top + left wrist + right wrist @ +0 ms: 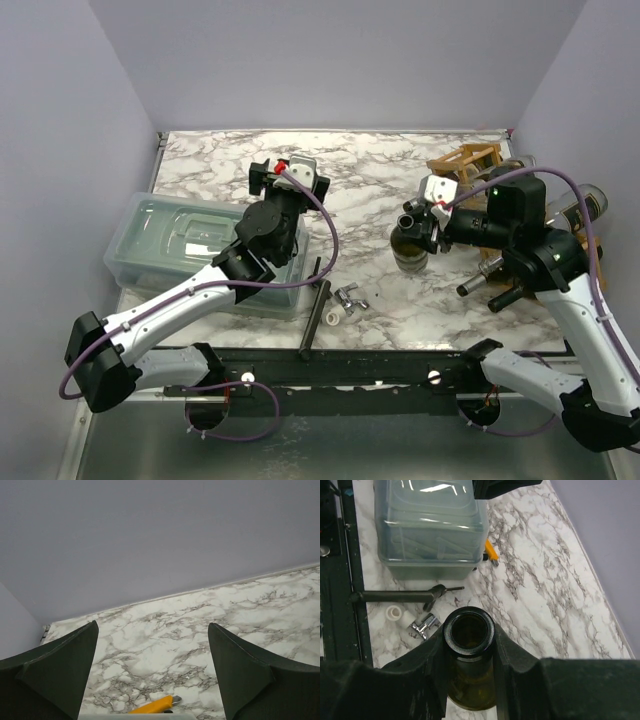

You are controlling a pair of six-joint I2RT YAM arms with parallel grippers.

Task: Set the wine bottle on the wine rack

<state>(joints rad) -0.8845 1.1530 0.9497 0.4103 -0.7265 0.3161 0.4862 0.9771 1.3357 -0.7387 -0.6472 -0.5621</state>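
A dark green wine bottle [408, 248] stands upright right of the table's middle. My right gripper [416, 214] is shut on its neck. In the right wrist view the open mouth of the wine bottle [469, 630] sits between my right gripper's [469, 639] two fingers, just below the lip. Whether its base touches the marble I cannot tell. The wooden wine rack [465, 160] stands at the back right, partly hidden by my right arm. My left gripper [270, 175] is open and empty above the back of the table, with only marble and the yellow knife on it in view between the jaws of the left gripper [152, 625].
A clear lidded bin [190, 245] [430, 525] sits at the left under my left arm. A black rod [318, 315], a chrome fitting [350, 298] and a white cap [332, 317] lie near the front. A yellow knife [152, 706] lies behind the bin. Other bottles [585, 205] lie in the rack.
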